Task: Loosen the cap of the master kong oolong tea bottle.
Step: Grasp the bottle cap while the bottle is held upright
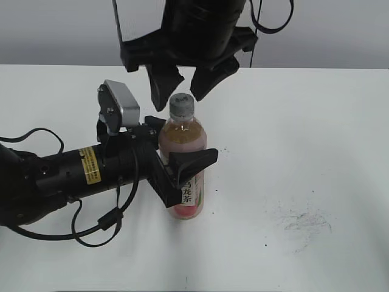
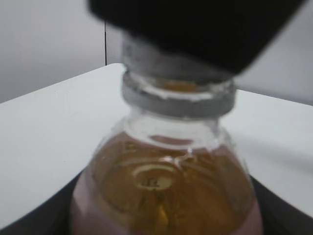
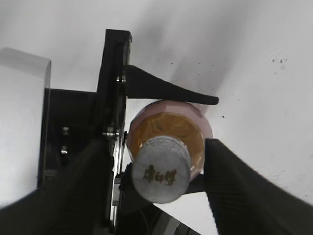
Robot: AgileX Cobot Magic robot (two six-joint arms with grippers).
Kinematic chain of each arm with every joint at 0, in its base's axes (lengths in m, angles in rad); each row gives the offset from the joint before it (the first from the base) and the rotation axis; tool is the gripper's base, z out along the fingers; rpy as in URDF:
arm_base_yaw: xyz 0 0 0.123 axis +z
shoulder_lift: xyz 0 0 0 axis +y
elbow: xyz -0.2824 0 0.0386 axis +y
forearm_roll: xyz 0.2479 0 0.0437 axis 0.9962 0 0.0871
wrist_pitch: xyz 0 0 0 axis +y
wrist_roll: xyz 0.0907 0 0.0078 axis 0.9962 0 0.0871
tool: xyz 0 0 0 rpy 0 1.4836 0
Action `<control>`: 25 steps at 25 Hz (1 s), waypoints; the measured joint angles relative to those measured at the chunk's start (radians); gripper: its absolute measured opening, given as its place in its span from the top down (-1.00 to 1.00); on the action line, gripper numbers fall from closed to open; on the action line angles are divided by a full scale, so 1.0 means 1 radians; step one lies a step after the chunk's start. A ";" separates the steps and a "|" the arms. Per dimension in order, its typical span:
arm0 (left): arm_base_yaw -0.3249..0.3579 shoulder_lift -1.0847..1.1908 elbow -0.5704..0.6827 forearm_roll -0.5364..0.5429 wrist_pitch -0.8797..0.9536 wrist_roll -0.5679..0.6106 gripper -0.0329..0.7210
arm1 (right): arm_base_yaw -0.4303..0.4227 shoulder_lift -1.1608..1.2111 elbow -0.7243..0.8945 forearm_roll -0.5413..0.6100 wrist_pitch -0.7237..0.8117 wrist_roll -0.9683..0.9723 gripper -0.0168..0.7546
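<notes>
The master kong oolong tea bottle stands upright on the white table, amber tea showing above its pink-and-white label. My left gripper is shut on the bottle's body from the left. In the left wrist view the bottle fills the frame between the jaws. The grey-white cap sits on the neck. My right gripper hangs open just above it, a finger on each side. In the right wrist view the cap lies between the open fingers, apart from both. The right gripper partly hides the cap in the left wrist view.
The white table carries grey scuff marks at the front right. The left arm lies low across the table's left side with a black cable looped beside it. A grey wall runs behind the far edge.
</notes>
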 joint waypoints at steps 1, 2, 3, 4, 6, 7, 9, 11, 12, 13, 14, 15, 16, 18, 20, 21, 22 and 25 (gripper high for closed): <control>0.000 0.000 0.000 0.000 0.000 0.000 -0.27 | 0.000 0.000 0.001 -0.001 0.000 0.001 -0.22; 0.000 0.000 0.000 0.000 0.000 0.000 -0.27 | 0.000 0.000 0.001 -0.001 0.000 0.001 -0.18; 0.000 0.000 0.000 0.000 0.001 0.000 -0.27 | 0.000 0.000 0.001 -0.001 0.000 0.001 -0.14; 0.000 0.000 0.000 0.000 0.001 0.000 -0.27 | 0.000 0.000 0.001 -0.001 0.000 0.001 -0.08; 0.000 0.000 0.000 0.000 0.001 0.000 -0.27 | 0.000 0.000 0.001 -0.001 0.000 0.001 0.00; 0.000 0.000 0.000 0.000 0.001 0.000 -0.27 | 0.000 0.000 0.001 -0.001 0.000 0.001 0.02; 0.000 0.000 0.000 0.000 0.001 0.000 -0.27 | 0.000 0.000 0.001 -0.001 0.000 0.001 0.04; 0.000 0.000 0.000 0.000 0.001 0.000 -0.27 | 0.000 0.000 0.002 -0.001 0.000 0.001 0.04; 0.000 0.000 0.000 0.000 0.001 0.000 -0.27 | 0.000 0.000 0.002 -0.001 0.000 0.001 0.04; 0.000 0.000 0.000 0.000 0.001 0.000 -0.27 | 0.000 0.000 0.002 -0.001 0.000 0.001 0.04; 0.000 0.000 0.000 0.000 0.001 0.000 -0.27 | 0.000 0.000 0.002 -0.001 0.000 0.001 0.04; 0.000 0.000 0.000 0.000 0.001 0.000 -0.27 | 0.000 0.000 0.002 -0.001 0.000 0.001 0.04; 0.000 0.000 0.000 0.000 0.001 0.000 -0.27 | 0.000 0.000 0.002 -0.001 0.000 0.001 0.04; 0.000 0.000 0.000 0.000 0.001 0.000 -0.27 | 0.000 0.000 0.002 -0.001 0.000 0.001 0.04; 0.000 0.000 0.000 0.000 0.001 0.000 -0.27 | 0.000 0.000 0.003 -0.001 0.000 0.001 0.04; 0.000 0.000 0.000 0.000 0.001 0.000 -0.27 | 0.000 0.000 0.004 -0.001 0.000 0.000 0.04; 0.000 0.000 0.000 0.000 0.001 0.000 -0.27 | 0.000 0.000 0.007 -0.001 0.000 -0.001 0.04; 0.000 0.000 0.000 0.000 0.001 0.000 -0.27 | 0.000 0.000 0.029 -0.001 0.000 -0.007 0.04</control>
